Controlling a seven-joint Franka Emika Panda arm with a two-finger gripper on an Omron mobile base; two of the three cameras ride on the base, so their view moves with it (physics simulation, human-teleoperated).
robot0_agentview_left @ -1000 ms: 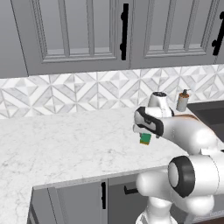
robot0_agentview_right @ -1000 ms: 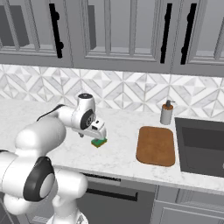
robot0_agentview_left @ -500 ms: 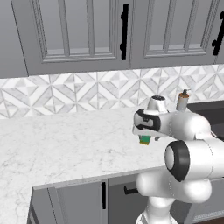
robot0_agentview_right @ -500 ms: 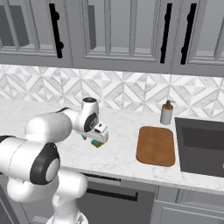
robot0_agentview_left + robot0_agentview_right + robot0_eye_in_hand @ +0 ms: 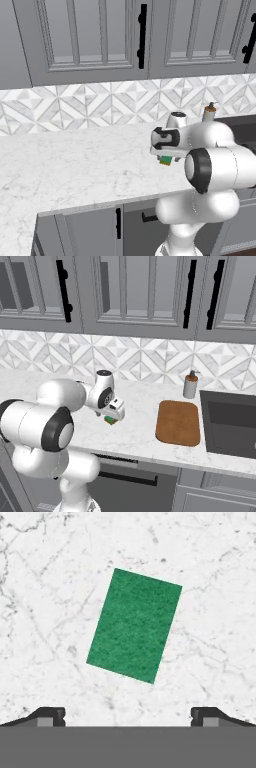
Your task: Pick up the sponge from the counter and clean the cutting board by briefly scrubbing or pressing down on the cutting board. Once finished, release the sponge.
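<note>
Since a second ago your arm has folded closer over the sponge point(image 5: 134, 625), which hasn't moved. Your gripper point(image 5: 128, 716) hangs above it with fingers spread wide, grasping nothing. Sponge lies flat on the counter point(image 5: 135, 438), the board point(image 5: 178, 422) well apart. No writing is readable.

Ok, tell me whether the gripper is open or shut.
Open: in the hand view the gripper fingertips stand wide apart above the sponge, nothing between them.
</note>
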